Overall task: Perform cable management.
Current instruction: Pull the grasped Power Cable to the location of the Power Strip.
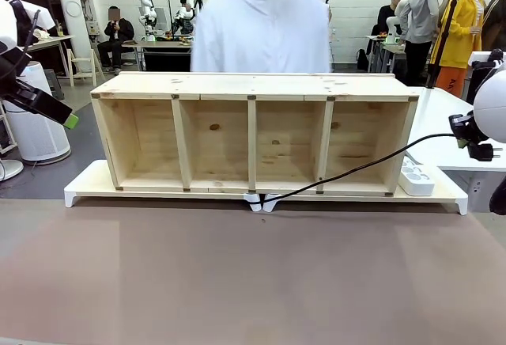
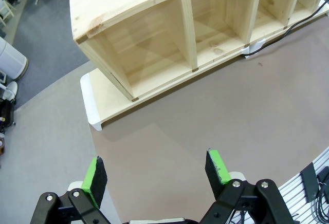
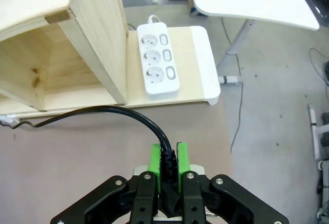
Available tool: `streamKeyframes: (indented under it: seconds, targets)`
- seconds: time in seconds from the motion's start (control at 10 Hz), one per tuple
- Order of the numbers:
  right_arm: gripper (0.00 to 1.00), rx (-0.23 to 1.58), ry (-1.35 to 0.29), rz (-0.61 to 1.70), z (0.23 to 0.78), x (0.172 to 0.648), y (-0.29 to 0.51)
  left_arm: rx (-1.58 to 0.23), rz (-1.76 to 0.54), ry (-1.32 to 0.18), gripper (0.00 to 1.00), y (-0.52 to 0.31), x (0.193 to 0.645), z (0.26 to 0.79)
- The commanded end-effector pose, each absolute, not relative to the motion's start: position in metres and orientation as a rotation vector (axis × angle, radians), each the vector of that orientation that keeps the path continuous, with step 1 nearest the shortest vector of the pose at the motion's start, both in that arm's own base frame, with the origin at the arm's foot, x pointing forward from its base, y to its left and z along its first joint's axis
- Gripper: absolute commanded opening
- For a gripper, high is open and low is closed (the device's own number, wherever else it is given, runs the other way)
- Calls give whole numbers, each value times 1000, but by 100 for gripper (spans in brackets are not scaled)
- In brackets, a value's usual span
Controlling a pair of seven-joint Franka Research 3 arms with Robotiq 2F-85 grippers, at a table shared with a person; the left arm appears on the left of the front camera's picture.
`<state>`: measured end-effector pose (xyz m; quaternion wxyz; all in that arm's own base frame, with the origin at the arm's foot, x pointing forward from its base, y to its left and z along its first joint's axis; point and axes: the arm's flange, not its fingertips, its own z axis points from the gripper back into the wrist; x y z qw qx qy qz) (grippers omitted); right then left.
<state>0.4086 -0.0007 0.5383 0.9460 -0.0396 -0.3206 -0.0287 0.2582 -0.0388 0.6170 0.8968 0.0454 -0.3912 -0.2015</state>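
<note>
Open tabletop (image 1: 237, 282) fronts the wooden shelf (image 1: 253, 135); the cable (image 1: 356, 167) spans its right side.

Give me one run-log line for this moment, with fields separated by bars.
right gripper: jaws shut on cable | left gripper: jaws open, empty | power strip: sockets empty

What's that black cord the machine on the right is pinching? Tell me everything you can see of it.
The cable is a thin, glossy black cord, rubbery-looking, with a ribbed sleeve near its end. That end is clamped between the green pads of the right tool, raised off the table. From there it bends in a smooth arc and slopes down across the front of the wooden shelf to the middle of its base board, where it kinks.
</note>
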Motion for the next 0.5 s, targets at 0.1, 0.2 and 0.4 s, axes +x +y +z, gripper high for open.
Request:
streamKeyframes:
  seconds: [0.1,0.2,0.4]
  targets:
    - [16,-48,-675,-56,534,423,-9,99,-415,-811,100,-39,258,617]
    - [16,-22,-682,-51,537,436,-16,99,-415,-811,100,-39,258,617]
    - [16,-34,-670,-12,545,455,-25,99,-415,-811,100,-39,258,617]
